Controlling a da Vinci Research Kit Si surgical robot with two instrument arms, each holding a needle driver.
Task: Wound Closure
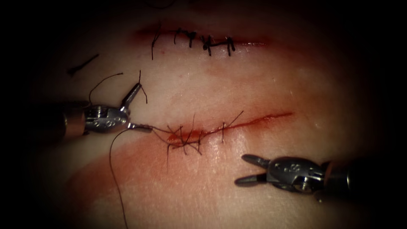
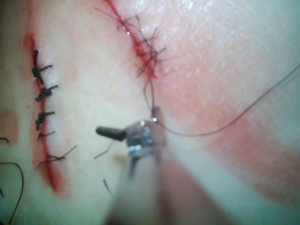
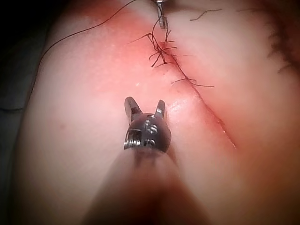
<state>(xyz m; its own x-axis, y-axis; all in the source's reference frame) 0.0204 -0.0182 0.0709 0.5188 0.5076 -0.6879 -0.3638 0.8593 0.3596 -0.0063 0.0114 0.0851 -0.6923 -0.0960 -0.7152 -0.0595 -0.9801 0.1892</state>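
Observation:
The open cut [image 1: 254, 122] runs across the middle of the tissue [image 1: 263, 80], with several dark stitches and knots [image 1: 184, 139] at its left end. My left tool [image 1: 143, 107] stands just left of that end with its jaws spread wide, shut on nothing. A thread [image 1: 159, 130] runs from the stitches past the lower jaw's tip and trails down [image 1: 112, 169] across the tissue. The left wrist view shows the same wide jaws [image 2: 127, 119] and thread [image 2: 220, 129]. My right tool [image 1: 241, 169] [image 3: 145, 101] hovers on the near side of the cut, open and holding nothing.
A second cut [image 1: 203, 40] at the back is closed with several dark stitches. Loose cut ends of thread [image 1: 82, 65] lie on the tissue at upper left. Red fluid stains the tissue [image 1: 140, 169] on the near side of the middle cut.

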